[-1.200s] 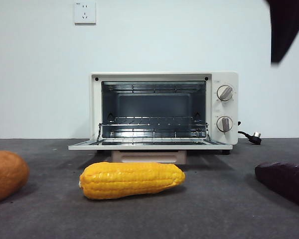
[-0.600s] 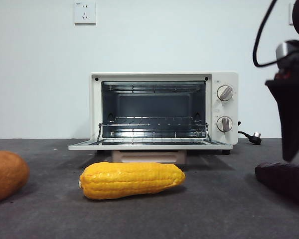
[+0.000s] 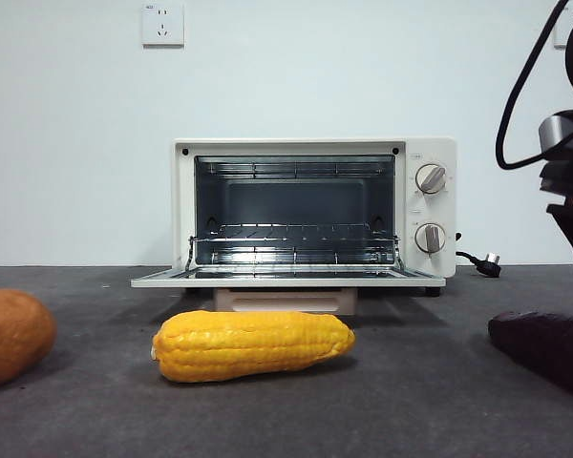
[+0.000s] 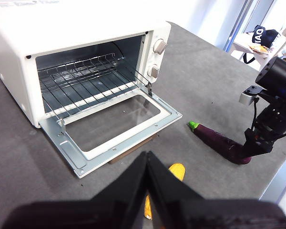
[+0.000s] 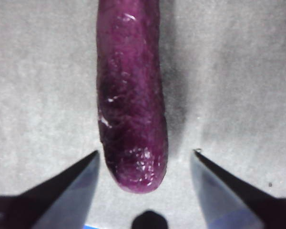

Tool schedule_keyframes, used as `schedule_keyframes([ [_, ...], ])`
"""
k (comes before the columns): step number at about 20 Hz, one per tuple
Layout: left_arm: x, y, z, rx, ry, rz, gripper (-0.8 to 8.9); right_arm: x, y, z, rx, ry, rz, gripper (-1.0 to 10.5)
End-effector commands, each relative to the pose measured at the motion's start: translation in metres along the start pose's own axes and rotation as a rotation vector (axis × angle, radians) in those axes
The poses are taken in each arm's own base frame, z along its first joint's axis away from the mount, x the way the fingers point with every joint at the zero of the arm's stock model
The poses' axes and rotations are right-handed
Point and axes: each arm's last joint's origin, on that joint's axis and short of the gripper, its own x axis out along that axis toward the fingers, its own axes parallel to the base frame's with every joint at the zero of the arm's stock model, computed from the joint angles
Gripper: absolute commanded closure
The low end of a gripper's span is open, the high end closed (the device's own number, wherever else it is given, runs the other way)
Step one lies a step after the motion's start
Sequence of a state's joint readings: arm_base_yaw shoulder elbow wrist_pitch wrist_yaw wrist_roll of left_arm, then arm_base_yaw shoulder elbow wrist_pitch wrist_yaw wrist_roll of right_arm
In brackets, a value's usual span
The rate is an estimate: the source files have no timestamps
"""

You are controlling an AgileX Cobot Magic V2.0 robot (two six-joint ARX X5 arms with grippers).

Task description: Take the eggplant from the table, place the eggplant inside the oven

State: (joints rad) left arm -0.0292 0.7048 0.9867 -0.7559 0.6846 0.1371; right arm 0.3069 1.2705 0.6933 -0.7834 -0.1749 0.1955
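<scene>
Eggplant (image 5: 132, 102), dark purple and shiny, lies on the table (image 3: 411, 401) as the right gripper (image 5: 145, 155) (jaws wide apart) has come lower, its rounded end now between them.

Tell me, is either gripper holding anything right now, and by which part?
Nothing is held. The right gripper is open, straddling the eggplant's rounded end without contact; the left gripper is shut, empty.

Eggplant (image 5: 132, 109) is deep glossy purple with a little green tip, corn cob (image 3: 253, 344) bright yellow, the round veg (image 3: 14, 335) orange-brown. Oven (image 3: 430, 205) is cream-white, silvery rack inside. Bench (image 3: 411, 401) is dark speckled grey, both tools black.
</scene>
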Motion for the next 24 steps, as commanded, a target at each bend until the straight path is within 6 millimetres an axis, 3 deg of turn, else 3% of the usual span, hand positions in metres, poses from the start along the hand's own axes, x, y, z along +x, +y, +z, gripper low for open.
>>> schedule_keyframes([
  [1,0.001,0.0,-0.002,-0.003,0.002,-0.007,8.19,0.009,0.001,-0.001,0.004,0.033,-0.005,6.4],
  [5,0.001,0.0,-0.002,-0.004,0.003,-0.007,8.19,0.017,0.01,0.001,-0.013,0.038,-0.009,6.4],
  [8,0.001,0.0,-0.002,-0.004,0.004,-0.006,8.19,0.018,0.017,0.0,-0.048,0.019,-0.053,8.0],
  [15,0.002,0.001,-0.002,-0.002,0.006,-0.007,8.19,0.014,0.02,-0.002,-0.051,0.003,-0.067,8.9],
  [18,0.002,0.001,-0.002,-0.002,0.006,-0.007,8.19,-0.003,0.022,-0.003,-0.057,-0.056,-0.045,9.6],
  [21,0.002,0.001,-0.001,-0.002,0.005,-0.007,8.19,-0.035,0.027,-0.006,-0.071,-0.142,0.0,9.6],
  [24,0.002,0.001,-0.001,-0.002,0.005,-0.007,8.19,-0.069,0.037,-0.01,-0.111,-0.204,0.189,9.6],
])
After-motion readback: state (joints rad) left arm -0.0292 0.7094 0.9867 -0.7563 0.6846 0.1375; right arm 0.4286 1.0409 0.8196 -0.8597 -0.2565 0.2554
